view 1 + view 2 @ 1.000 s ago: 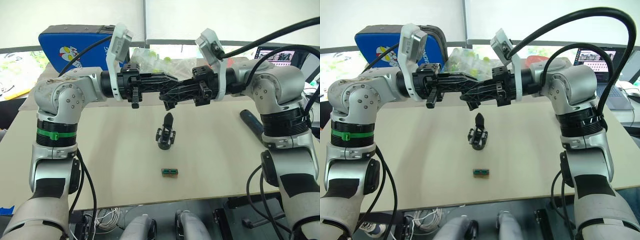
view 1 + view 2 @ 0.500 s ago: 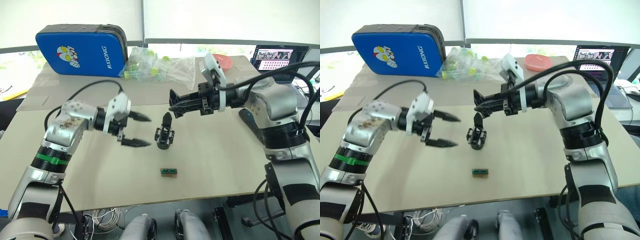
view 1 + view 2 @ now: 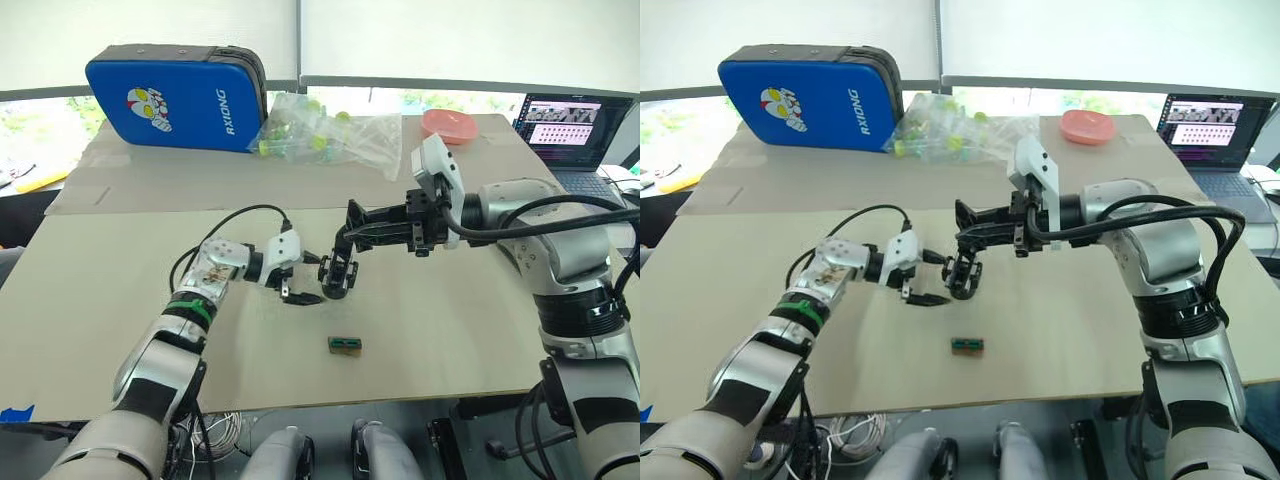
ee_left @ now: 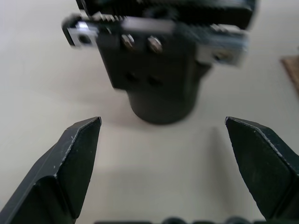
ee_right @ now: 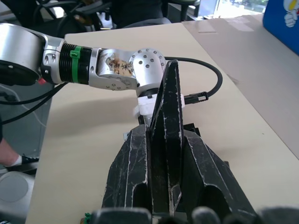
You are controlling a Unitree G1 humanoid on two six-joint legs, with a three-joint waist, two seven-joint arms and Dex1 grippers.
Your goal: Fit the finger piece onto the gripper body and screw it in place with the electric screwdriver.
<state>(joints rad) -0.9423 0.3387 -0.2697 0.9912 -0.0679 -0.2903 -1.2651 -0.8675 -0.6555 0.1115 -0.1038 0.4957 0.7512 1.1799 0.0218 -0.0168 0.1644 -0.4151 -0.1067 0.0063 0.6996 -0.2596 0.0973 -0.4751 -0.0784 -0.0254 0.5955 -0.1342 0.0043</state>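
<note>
The gripper body (image 3: pixel 337 278) stands on the tan table (image 3: pixel 450 330), a black skeletal block. My left gripper (image 3: pixel 308 278) is open and low on the table just to its left, one finger on each side of its near end. In the left wrist view the gripper body (image 4: pixel 159 70) sits close ahead of the spread fingers (image 4: pixel 70 158). My right gripper (image 3: pixel 352 222) hovers just above and behind the body, shut on the finger piece (image 5: pixel 169 93), a black wedge clamped upright between its fingers (image 5: pixel 128 177). The electric screwdriver is hidden.
A small green-and-black block (image 3: pixel 344 344) lies in front of the body. At the back are a blue case (image 3: pixel 175 95), a clear bag of tubes (image 3: pixel 330 135) and a pink dish (image 3: pixel 447 125). A laptop (image 3: pixel 575 125) stands at the far right.
Both arms have come down from in front of the camera. The left gripper opened and reached the gripper body. The right gripper lowered the finger piece to just above it.
</note>
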